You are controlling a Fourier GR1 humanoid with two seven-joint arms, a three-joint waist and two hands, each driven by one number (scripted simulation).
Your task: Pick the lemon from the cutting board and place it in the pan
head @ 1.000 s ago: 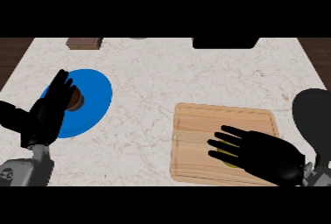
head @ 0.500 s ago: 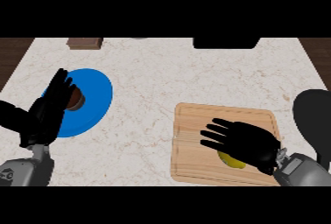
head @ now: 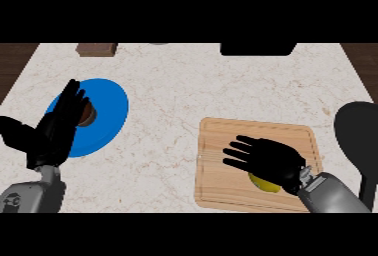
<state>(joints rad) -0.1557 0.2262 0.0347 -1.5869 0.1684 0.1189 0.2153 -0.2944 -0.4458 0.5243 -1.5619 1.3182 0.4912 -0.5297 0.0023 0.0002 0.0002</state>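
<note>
**A:** At the lower right of the frame, what lies on the table [head: 177, 85]?

**B:** A pale wooden cutting board [head: 221, 192] with rounded corners. The right hand [head: 269, 160] is over its middle, coming in from the lower right corner on a grey forearm.

**A:** And the lemon?

**B:** The lemon [head: 264, 184] is on the cutting board, mostly hidden. Only a yellow sliver shows beneath the heel of the palm, in the board's lower half.

**A:** Is the hand closed round it?

**B:** No. Its fingers are stretched out and spread apart, pointing toward the upper left, above the wood. I cannot tell whether the palm touches the lemon.

**A:** Where is the pan?

**B:** The pan [head: 357, 132] is black and sits at the right edge of the frame, just beside the board's right side. Its handle runs down toward the lower right corner.

**A:** What about the other arm?

**B:** The left hand [head: 59, 125] shows at the left of the frame, resting open with straight fingers pointing up. It covers the left rim of a blue plate [head: 107, 115]. A small brown thing [head: 88, 112] lies on that plate, partly behind the fingers.

**A:** Anything along the top?

**B:** A brown block [head: 96, 48] sits at the upper left and a black object [head: 258, 48] right of the top centre. Both are cut off by the frame's edge.
</note>
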